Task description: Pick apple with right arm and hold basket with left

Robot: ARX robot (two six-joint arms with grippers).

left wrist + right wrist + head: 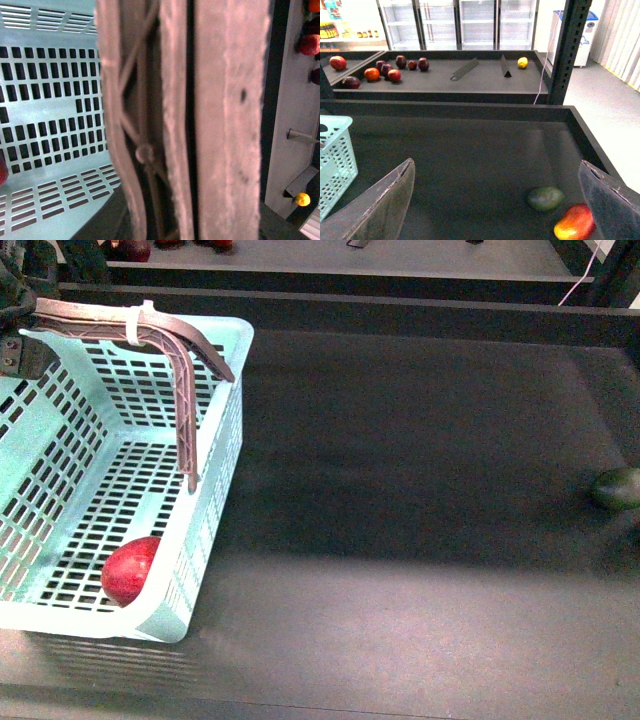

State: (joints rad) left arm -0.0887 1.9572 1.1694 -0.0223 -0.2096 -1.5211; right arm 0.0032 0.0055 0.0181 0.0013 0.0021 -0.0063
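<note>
Of the right gripper (496,164) only the two fingers (380,210) show: flat, dark grey plates with a matte, slightly grainy face. Each tapers to a blunt corner, and a thin paler line runs along the edges, scuffed and whitish in places. The left gripper (18,320) shows at the edge of the front view as a black, blocky housing with a mottled dark upper part; its details are too dim to make out.
</note>
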